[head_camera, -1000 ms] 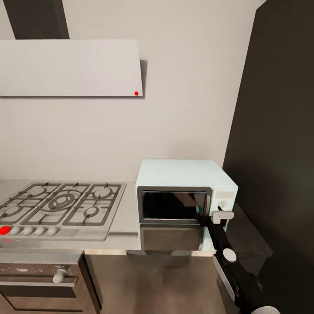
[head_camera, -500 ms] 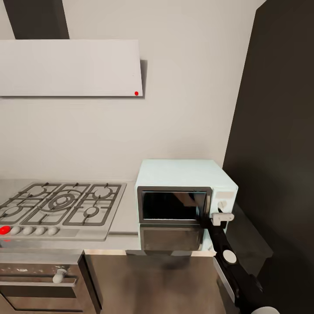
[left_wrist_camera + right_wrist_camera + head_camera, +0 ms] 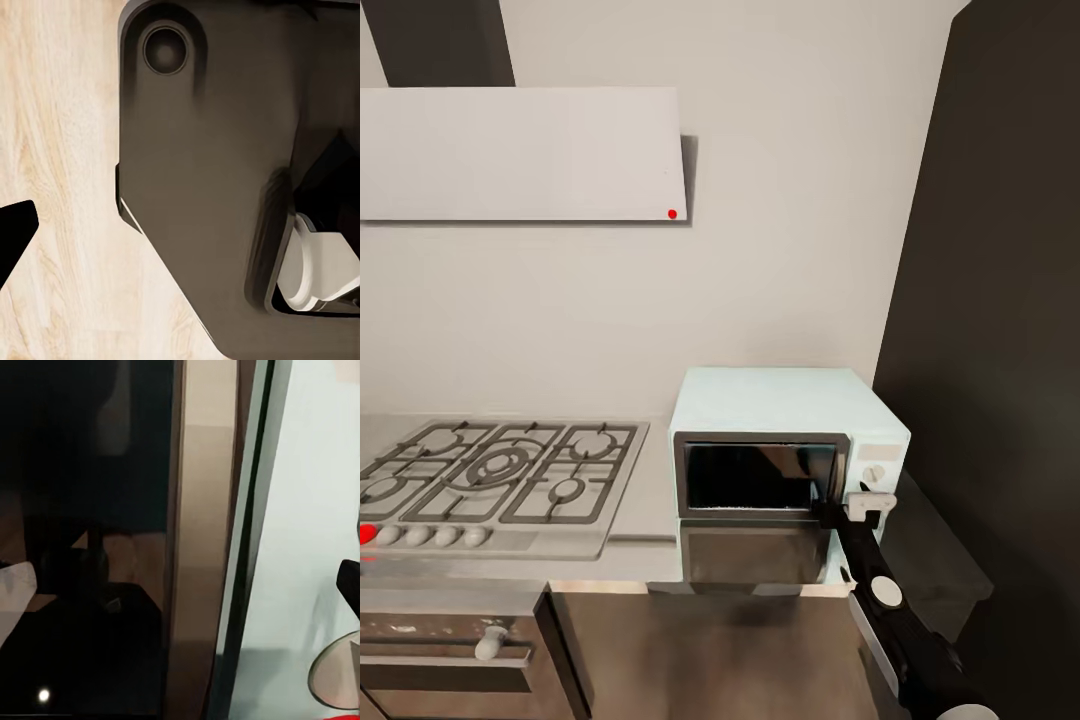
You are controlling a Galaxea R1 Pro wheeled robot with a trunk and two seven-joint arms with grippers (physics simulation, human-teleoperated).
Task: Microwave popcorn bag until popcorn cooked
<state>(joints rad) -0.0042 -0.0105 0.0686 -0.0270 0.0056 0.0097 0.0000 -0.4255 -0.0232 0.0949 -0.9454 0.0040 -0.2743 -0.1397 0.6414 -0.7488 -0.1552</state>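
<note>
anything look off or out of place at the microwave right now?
Nothing stands out. The microwave sits square on the countertop beside the gas hob, door closed as far as the head view shows. The right gripper is at the door's right edge. No spill or damage visible.

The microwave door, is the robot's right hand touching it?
Cannot tell. In the head view the right gripper overlaps the microwave door's right edge, but no contact or gap shows. The right wrist view sits very close to the door trim, fingertips at the left and right edges of the view.
</note>
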